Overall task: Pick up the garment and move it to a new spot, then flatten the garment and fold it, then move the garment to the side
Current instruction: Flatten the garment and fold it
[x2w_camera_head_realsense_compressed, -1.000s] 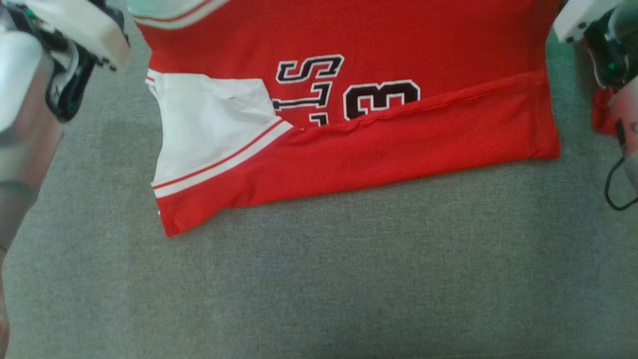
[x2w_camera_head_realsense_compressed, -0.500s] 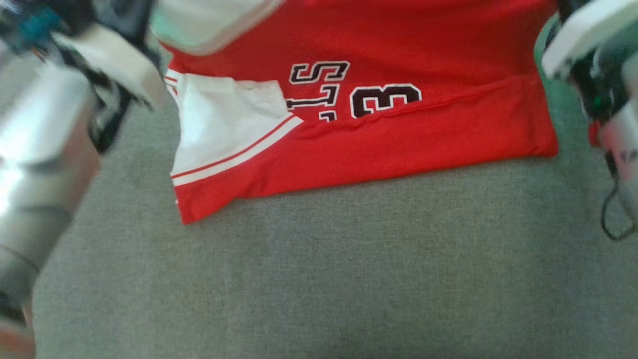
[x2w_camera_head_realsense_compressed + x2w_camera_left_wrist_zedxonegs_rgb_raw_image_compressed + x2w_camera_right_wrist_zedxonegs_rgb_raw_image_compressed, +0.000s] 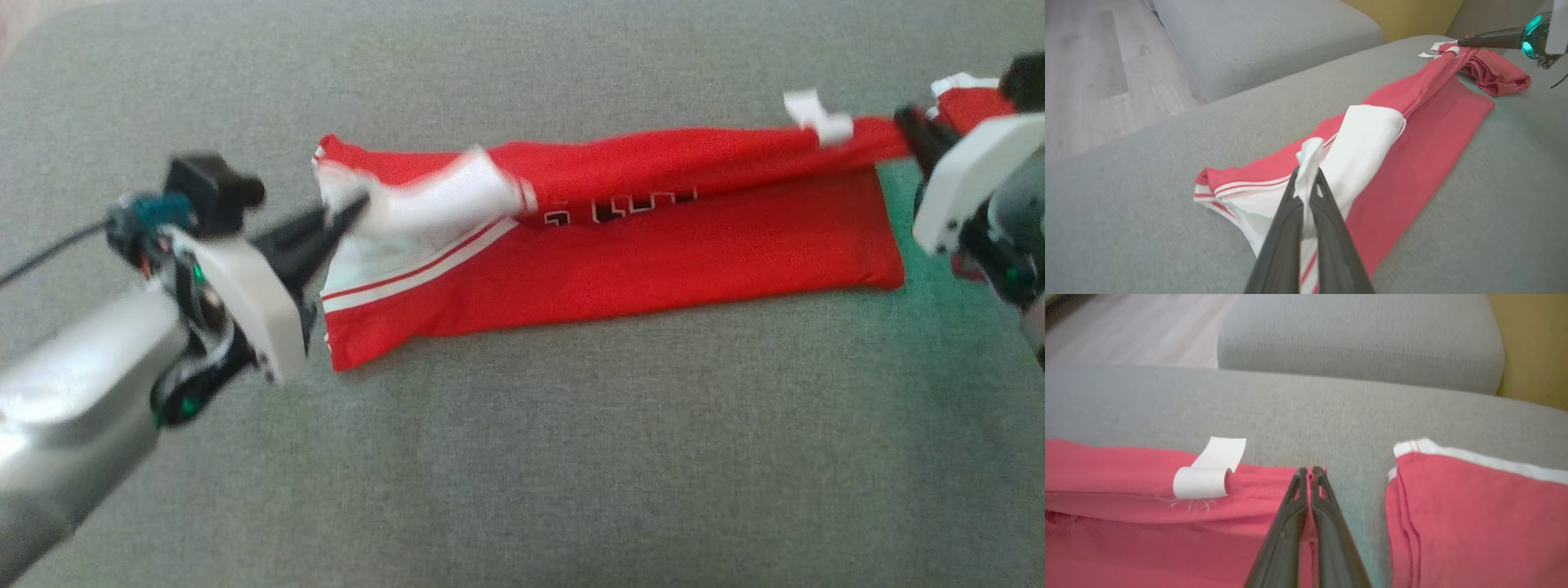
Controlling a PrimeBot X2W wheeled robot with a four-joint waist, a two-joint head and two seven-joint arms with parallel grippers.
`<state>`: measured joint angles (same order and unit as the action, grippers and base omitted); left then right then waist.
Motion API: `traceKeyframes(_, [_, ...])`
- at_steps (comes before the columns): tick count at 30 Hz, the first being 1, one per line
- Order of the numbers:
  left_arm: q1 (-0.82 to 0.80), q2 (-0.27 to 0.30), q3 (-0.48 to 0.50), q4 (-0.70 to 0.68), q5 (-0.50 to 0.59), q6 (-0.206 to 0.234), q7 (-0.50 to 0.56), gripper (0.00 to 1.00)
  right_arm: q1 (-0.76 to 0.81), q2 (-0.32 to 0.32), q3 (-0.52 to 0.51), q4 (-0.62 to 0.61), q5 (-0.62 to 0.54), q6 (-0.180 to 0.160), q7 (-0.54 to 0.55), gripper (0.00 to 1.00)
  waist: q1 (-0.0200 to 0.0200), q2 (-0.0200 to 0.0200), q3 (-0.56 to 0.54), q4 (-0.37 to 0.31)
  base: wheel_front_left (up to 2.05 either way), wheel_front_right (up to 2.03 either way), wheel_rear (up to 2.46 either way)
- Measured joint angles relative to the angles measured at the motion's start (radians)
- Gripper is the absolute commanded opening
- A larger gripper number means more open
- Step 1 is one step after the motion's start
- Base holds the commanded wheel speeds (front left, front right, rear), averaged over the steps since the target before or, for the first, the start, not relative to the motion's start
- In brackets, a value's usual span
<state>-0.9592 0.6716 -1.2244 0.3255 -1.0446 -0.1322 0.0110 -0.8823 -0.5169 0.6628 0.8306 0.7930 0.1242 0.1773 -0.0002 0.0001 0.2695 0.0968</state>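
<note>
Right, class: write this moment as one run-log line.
garment: red, partly folded on grey cushion | left gripper: shut on its white-trimmed end | right gripper: shut on its other end

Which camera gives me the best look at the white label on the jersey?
Right wrist view: the white label is close and sharp, curled on the red jersey. Head view shows it small and blurred; left wrist view, a distant speck.

Left pincer (image 3: 357, 206) and right pincer (image 3: 904, 121) angle inward from opposite sides, both clamped shut.
</note>
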Motion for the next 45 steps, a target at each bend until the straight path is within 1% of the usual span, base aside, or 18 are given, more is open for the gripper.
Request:
traceKeyframes(4, [0.038, 0.058, -0.047, -0.1, -0.046, 0.0, 0.069, 0.0, 0.037, -0.043, 0.061, -0.033, 0.03, 0.0, 0.065, 0.0, -0.0001, 0.0, -0.014, 0.003, 0.0, 0.0, 0.0])
traceKeyframes(7, [0.043, 0.077, -0.058, -0.12, -0.057, 0.0, 0.089, 0.0, 0.041, -0.07, 0.104, -0.053, 0.054, 0.0, 0.112, 0.0, 0.0001, 0.0, -0.016, 0.002, 0.0, 0.0, 0.0])
traceKeyframes(13, [0.045, 0.079, -0.071, -0.123, -0.055, 0.0, 0.112, 0.0, 0.044, -0.104, 0.168, -0.088, 0.09, 0.0, 0.192, 0.0, 0.0001, 0.0, -0.013, -0.005, 0.0, 0.0, 0.0])
traceKeyframes(15, [0.046, 0.076, -0.075, -0.106, -0.035, 0.0, 0.121, 0.0, 0.054, -0.111, 0.185, -0.103, 0.119, 0.0, 0.224, 0.0, 0.0002, 0.0, -0.008, -0.008, 0.0, 0.0, 0.0])
traceKeyframes(21, [0.058, 0.055, -0.078, -0.068, -0.029, 0.0, 0.124, 0.0, 0.054, -0.122, 0.216, -0.111, 0.14, 0.0, 0.265, 0.0, 0.0003, 0.0, 0.0, -0.013, 0.0, 0.0, 0.0])
traceKeyframes(22, [0.063, 0.049, -0.078, -0.066, -0.029, 0.0, 0.133, 0.0, 0.054, -0.122, 0.219, -0.11, 0.14, 0.0, 0.266, 0.45, 0.0002, 0.0, 0.001, -0.014, 0.0, 0.0, 0.0])
traceKeyframes(23, [0.068, 0.043, -0.081, -0.063, -0.029, 0.0, 0.141, 0.0, 0.054, -0.122, 0.221, -0.109, 0.141, 0.0, 0.266, 1.0, 0.0002, 0.0, 0.001, -0.014, 0.0, 0.0, 0.0])
traceKeyframes(24, [0.07, 0.037, -0.085, -0.057, -0.029, 0.0, 0.146, 0.27, 0.054, -0.121, 0.219, -0.105, 0.145, 0.0, 0.263, 1.0, 0.0002, 0.0, 0.002, -0.015, 0.0, 0.0, 0.0])
traceKeyframes(25, [0.071, 0.033, -0.088, -0.048, -0.028, 0.0, 0.146, 1.0, 0.054, -0.119, 0.211, -0.1, 0.16, 0.0, 0.263, 1.0, 0.0003, -0.0001, 0.001, -0.016, 0.0, 0.0, 0.0])
traceKeyframes(27, [0.072, 0.029, -0.089, -0.028, -0.017, 0.002, 0.124, 1.0, 0.054, -0.097, 0.164, -0.062, 0.223, 0.0, 0.264, 1.0, 0.0003, 0.0, -0.004, -0.02, 0.0, 0.0, 0.0])
traceKeyframes(28, [0.072, 0.027, -0.086, -0.016, -0.008, 0.014, 0.102, 1.0, 0.054, -0.09, 0.151, -0.053, 0.239, 0.0, 0.264, 1.0, 0.0002, 0.0, -0.007, -0.022, 0.0, 0.0, 0.0])
traceKeyframes(32, [0.075, -0.001, -0.011, 0.031, 0.001, 0.104, -0.035, 1.0, 0.047, -0.077, 0.131, -0.056, 0.238, 0.0, 0.223, 1.0, 0.0002, 0.0, -0.026, -0.032, 0.0, 0.0, 0.0])
traceKeyframes(35, [0.075, -0.028, 0.053, 0.05, -0.007, 0.157, -0.144, 1.0, 0.039, -0.059, 0.099, -0.07, 0.239, 0.0, 0.151, 1.0, 0.0002, 0.0, -0.047, -0.04, 0.0, 0.0, 0.0])
traceKeyframes(38, [0.085, -0.05, 0.126, 0.058, -0.026, 0.209, -0.234, 1.0, 0.023, -0.025, 0.042, -0.088, 0.24, 0.0, 0.01, 1.0, 0.0002, 0.0, -0.072, -0.048, 0.0, 0.0, 0.0])
traceKeyframes(41, [0.118, -0.081, 0.221, 0.046, -0.038, 0.247, -0.261, 1.0, 0.023, 0.02, 0.008, -0.111, 0.235, 0.0, -0.131, 1.0, 0.0001, 0.0, -0.101, -0.054, 0.0, 0.0, 0.0])
traceKeyframes(42, [0.138, -0.092, 0.264, 0.034, -0.035, 0.259, -0.262, 1.0, 0.023, 0.035, -0.003, -0.112, 0.229, 0.0, -0.178, 1.0, 0.0001, 0.0, -0.111, -0.056, 0.0, 0.0, 0.0])
traceKeyframes(45, [0.226, -0.137, 0.458, -0.034, 0.03, 0.291, -0.263, 1.0, 0.031, 0.076, -0.047, -0.118, 0.194, 0.0, -0.309, 1.0, 0.0001, 0.0, -0.139, -0.061, 0.0, 0.0, 0.0])
